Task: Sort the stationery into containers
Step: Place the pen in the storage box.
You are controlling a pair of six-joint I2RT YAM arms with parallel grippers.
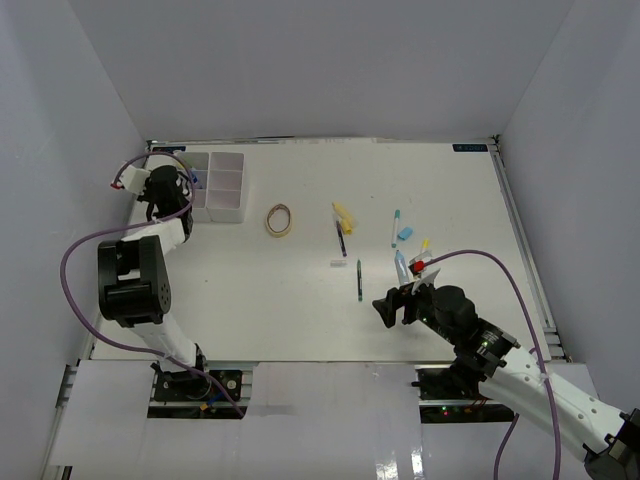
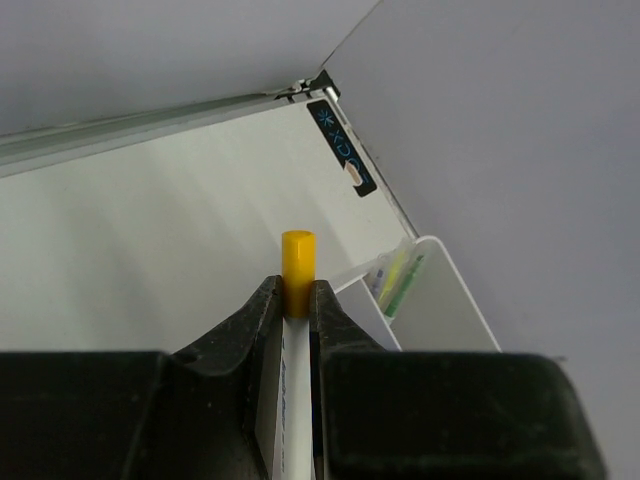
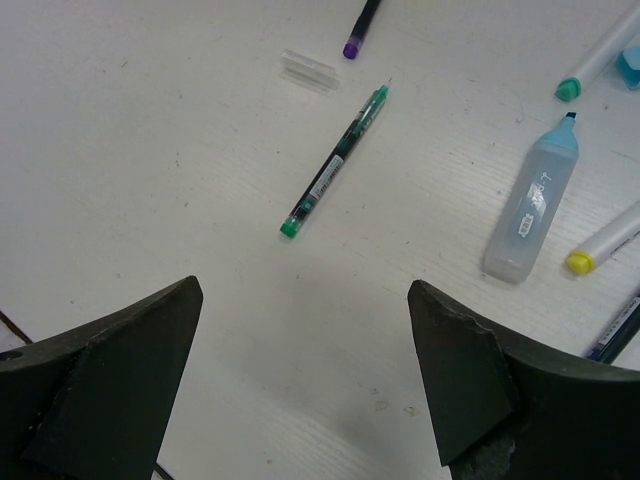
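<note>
My left gripper [image 2: 297,292] is shut on a white pen with a yellow cap [image 2: 298,256]. It hangs at the near left edge of the white organizer tray [image 1: 226,200], and shows in the top view [image 1: 186,181]. One tray compartment [image 2: 452,300] holds green and yellow pens [image 2: 396,280]. My right gripper [image 3: 305,330] is open and empty above bare table. A green pen [image 3: 335,160] lies just ahead of it and a light blue bottle-shaped marker [image 3: 530,205] to its right. A tan ring [image 1: 279,220], yellow markers [image 1: 343,215] and a small blue marker cap lie mid-table.
A dark pen with a purple end [image 3: 358,28], a small clear cap [image 3: 308,70], a teal-capped marker [image 3: 592,72] and a yellow-capped marker [image 3: 605,245] lie around the green pen. White walls enclose the table on three sides. A purple cable [image 1: 75,270] loops off the left arm.
</note>
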